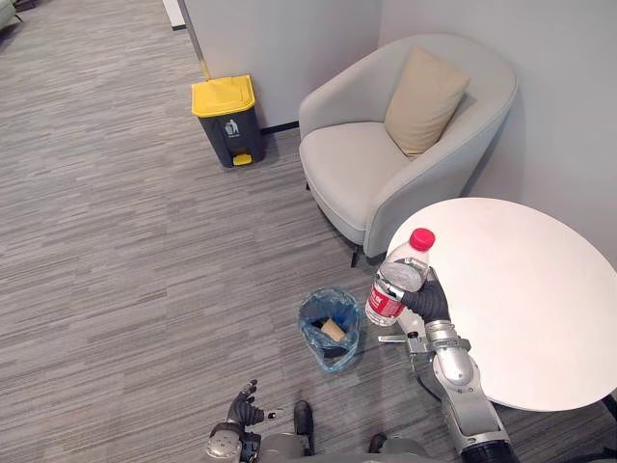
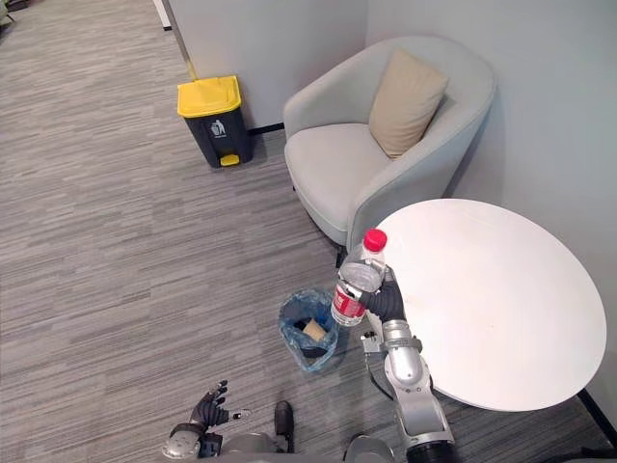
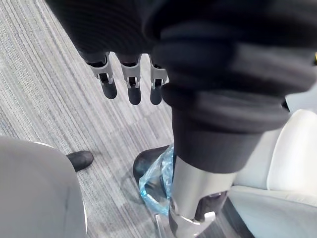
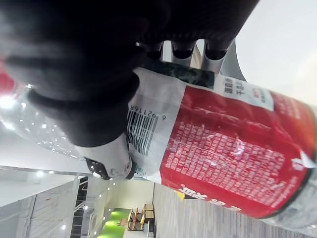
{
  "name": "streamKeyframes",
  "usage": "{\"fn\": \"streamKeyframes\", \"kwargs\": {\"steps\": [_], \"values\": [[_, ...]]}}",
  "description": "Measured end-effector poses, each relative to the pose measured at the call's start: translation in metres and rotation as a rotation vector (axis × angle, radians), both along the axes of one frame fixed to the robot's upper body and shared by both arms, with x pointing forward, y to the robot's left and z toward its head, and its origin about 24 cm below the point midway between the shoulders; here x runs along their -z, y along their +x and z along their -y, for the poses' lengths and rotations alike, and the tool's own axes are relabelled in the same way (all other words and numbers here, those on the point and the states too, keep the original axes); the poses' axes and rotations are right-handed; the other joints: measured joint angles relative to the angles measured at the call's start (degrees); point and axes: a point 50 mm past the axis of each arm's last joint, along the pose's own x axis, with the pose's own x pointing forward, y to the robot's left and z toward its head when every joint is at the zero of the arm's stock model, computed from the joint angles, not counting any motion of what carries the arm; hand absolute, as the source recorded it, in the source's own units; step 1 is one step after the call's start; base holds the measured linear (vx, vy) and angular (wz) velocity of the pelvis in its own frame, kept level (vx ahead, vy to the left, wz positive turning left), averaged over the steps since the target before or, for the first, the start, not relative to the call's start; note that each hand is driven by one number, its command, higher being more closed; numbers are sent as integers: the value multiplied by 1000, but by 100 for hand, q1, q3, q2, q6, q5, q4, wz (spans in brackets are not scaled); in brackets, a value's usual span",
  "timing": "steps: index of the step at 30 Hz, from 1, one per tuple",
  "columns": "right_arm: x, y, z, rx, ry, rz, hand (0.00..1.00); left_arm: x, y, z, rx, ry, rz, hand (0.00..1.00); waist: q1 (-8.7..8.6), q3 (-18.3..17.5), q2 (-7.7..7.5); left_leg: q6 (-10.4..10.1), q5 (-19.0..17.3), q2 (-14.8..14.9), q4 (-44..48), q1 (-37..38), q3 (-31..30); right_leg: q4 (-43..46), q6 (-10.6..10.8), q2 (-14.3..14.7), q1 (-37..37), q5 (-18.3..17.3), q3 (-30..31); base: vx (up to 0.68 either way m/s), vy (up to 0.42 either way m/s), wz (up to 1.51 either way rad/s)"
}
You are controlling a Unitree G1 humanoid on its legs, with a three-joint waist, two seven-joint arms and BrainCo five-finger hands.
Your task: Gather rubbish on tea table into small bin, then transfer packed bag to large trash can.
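A grey armchair (image 1: 371,174) stands in the corner against the wall, a tan cushion (image 1: 424,99) leaning on its backrest. The round white tea table (image 1: 540,309) sits just in front of it. The large trash can (image 1: 228,122), dark with a yellow lid, stands by the wall, well apart from the table. The small bin (image 1: 330,330), lined with a blue bag, sits on the carpet just beside the table's edge with a brownish scrap and something dark inside. The right hand (image 1: 430,299) grasps a clear plastic bottle (image 1: 396,281) with a red cap and red label, fingers and thumb wrapped round its body, holding it nearly upright at the table's edge near the small bin. The left hand (image 1: 245,409) hangs low over the carpet, fingers straight and released
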Motion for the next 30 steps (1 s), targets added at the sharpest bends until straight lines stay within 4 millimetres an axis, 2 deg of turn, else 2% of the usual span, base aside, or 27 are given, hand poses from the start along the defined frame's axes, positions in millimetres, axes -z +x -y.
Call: {"fn": "streamKeyframes", "kwargs": {"steps": [3,4,6,8,10,11,12,13,14,15,16,17,18,19,20,21,23,24,25,27,28,30], "values": [[5,-1,0,-2,-2,-28,100,0,0,1,6,2,0,0,-5,-1,-20,0,-11,-7,-28,25,57,-5,7,12,-21,-47,71,26,-24,-12],[6,-1,-1,-2,-2,-29,100,0,0,0,5,2,1,0,1,3,-54,43,-68,-38,-26,8,104,134,39,-17,-112,-189,162,43,6,-11],[6,-1,-1,-3,-2,-30,100,-1,2,0,4,2,7,0,1,23,-189,92,-163,-202,26,-7,138,555,110,-183,-329,-462,307,71,10,-2],[7,-1,-1,0,-4,-37,100,-2,5,-1,7,4,15,0,-11,90,-356,172,-390,-399,212,25,109,1017,286,-490,-400,-697,347,159,9,11],[10,-2,1,2,-12,-50,100,-2,4,-2,7,7,13,0,-76,124,-432,272,-515,-543,191,164,12,1573,290,-612,-446,-650,525,190,8,24],[14,-2,1,4,-26,-69,100,-1,3,-3,5,10,9,0,-139,133,-425,335,-560,-531,183,340,-120,2188,356,-596,-638,-452,727,315,32,44],[17,-4,1,3,-31,-80,100,-1,2,-5,7,16,5,0,-213,166,-368,357,-676,-426,269,418,-292,2515,224,-433,-868,-569,934,283,26,44],[18,-4,0,-7,-35,-85,100,-2,4,-4,8,14,9,0,-237,209,-299,404,-749,-358,369,418,-334,2446,96,-291,-943,-667,1040,272,-13,46],[19,-4,-1,-19,-45,-92,100,-2,4,-5,6,17,8,0,-255,206,-306,362,-865,-203,485,457,-445,2153,36,-33,-1073,-698,1198,196,-37,51],[21,-5,0,-16,-50,-101,100,-1,0,-10,6,31,-5,0,-304,247,-233,250,-915,-134,610,485,-550,1608,4,166,-1106,-619,1250,237,-48,56],[22,-6,1,-11,-52,-105,100,-1,-1,-12,7,34,-8,0,-300,218,-286,188,-983,-169,691,484,-594,1238,-80,195,-1086,-451,1307,234,-74,55],[24,-8,2,-9,-51,-112,100,-1,0,-12,7,35,-4,0,-290,148,-498,110,-1109,-303,840,484,-630,735,-125,125,-1092,63,1409,270,-119,59],[27,-10,6,-1,-64,-128,100,0,1,-9,2,26,-9,0,-298,126,-450,17,-1294,-300,1116,473,-811,715,-160,64,-975,430,1332,288,-119,54],[27,-11,9,1,-70,-131,100,0,0,-5,6,14,-6,0,-299,99,-355,-51,-1352,-241,1186,433,-859,592,-162,107,-883,427,1271,351,-134,52],[27,-12,12,3,-84,-131,100,1,0,2,5,-4,-7,0,-306,67,-158,-142,-1467,-123,1293,343,-886,332,-209,203,-765,461,1143,259,-82,38],[27,-12,14,9,-85,-134,100,1,3,5,7,-12,0,0,-328,80,-58,-251,-1535,-50,1521,172,-877,149,-242,233,-668,486,998,238,-89,45],[31,-17,19,30,-81,-151,100,-1,6,7,8,-16,13,0,-321,110,-25,-416,-1631,55,2011,-38,-702,-90,-258,270,-427,496,815,162,-88,48],[34,-21,21,43,-72,-166,100,-1,5,7,5,-17,10,0,-285,146,-70,-468,-1661,156,2478,-121,-375,-326,-309,292,-91,529,724,174,-94,34],[34,-21,20,45,-68,-165,100,0,3,6,0,-17,6,0,-269,163,-87,-544,-1733,205,2562,-138,-240,-389,-318,295,17,535,708,146,-70,17],[29,-16,20,46,-65,-142,100,0,3,7,-14,-23,10,0,-275,167,-73,-493,-1710,301,2303,-53,-97,-436,-317,337,99,534,695,76,-3,-1],[25,-14,22,55,-69,-125,100,-1,6,7,-16,-23,19,0,-291,178,17,-452,-1660,265,1997,99,-126,-479,-288,350,78,543,729,43,49,-3],[24,-14,22,57,-68,-119,100,-2,9,6,-13,-19,27,0,-290,182,4,-362,-1602,212,1773,138,-182,-644,-226,354,52,633,745,21,62,-2]]}}
